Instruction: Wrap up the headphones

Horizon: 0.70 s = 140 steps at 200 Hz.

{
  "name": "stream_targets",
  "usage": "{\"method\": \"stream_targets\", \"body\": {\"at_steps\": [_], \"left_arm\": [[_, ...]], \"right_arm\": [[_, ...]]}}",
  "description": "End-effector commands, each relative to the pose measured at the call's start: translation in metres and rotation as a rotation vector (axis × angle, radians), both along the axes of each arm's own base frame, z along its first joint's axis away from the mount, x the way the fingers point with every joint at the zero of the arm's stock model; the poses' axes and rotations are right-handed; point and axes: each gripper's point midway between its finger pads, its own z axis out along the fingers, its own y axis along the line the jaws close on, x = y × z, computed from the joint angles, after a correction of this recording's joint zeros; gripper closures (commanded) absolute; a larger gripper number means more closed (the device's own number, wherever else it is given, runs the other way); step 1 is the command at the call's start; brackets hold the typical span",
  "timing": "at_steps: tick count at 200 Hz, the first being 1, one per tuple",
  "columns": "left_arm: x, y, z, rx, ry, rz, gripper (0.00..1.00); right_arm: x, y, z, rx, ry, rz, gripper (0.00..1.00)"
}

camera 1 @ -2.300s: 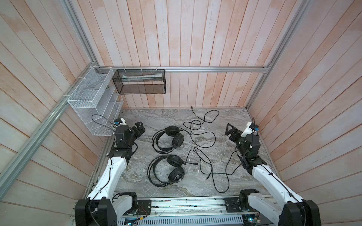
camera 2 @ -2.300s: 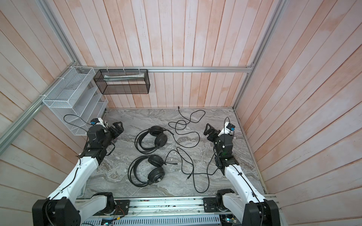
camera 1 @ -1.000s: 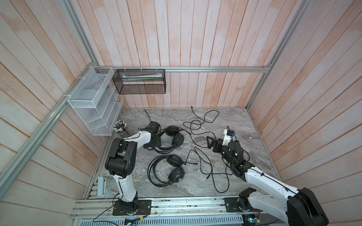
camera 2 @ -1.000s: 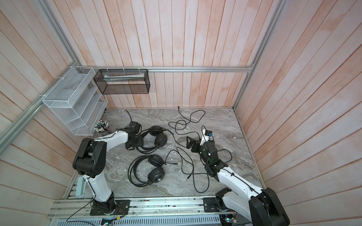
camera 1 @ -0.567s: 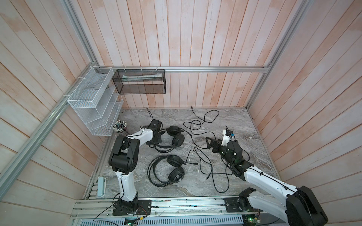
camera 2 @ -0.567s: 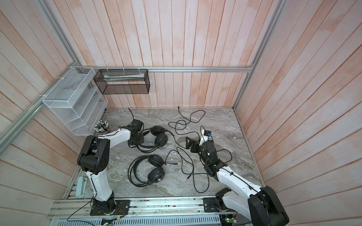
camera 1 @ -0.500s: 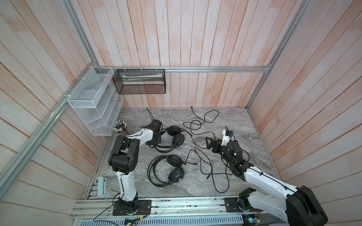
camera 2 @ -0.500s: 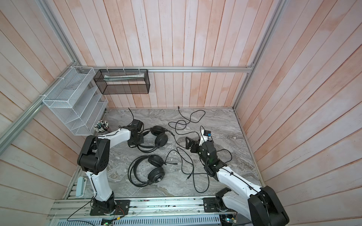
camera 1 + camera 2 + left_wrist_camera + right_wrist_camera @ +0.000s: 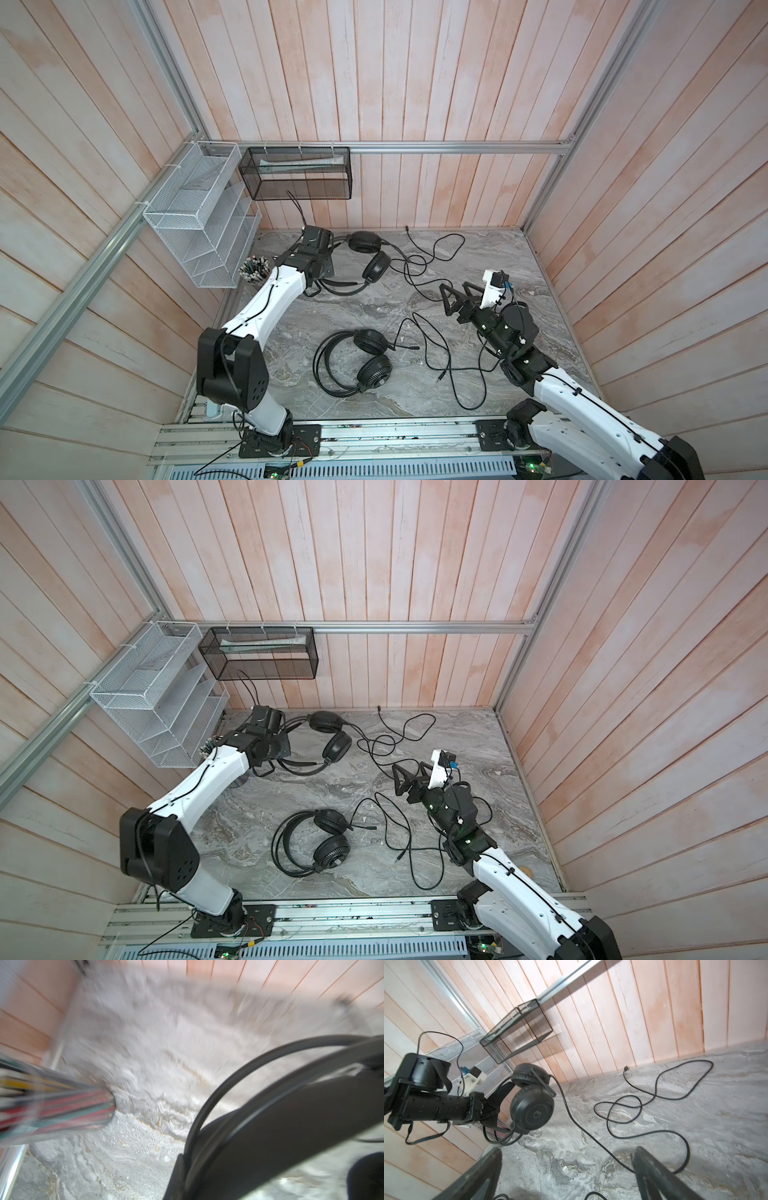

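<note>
Marbled grey counter (image 9: 374,303), wood-slat walls (image 9: 415,83). Left pincer (image 9: 493,1105) clamped on far headphones' (image 9: 376,268) headband (image 9: 291,1122). Right pincer (image 9: 454,287) spread wide open.

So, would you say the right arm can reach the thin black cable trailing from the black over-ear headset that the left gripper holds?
Probably yes: the right gripper is open, and that thin black cable crosses the bare marble tabletop just ahead of its jaws, nothing between.
</note>
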Motion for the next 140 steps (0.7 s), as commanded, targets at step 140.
{"method": "stream_targets", "body": {"at_steps": [140], "left_arm": [[-0.090,-0.033,0.200,-0.332,-0.323,-0.241,1.00]], "right_arm": [[-0.055,0.094,0.044,-0.042,-0.266,0.638,0.22]]}}
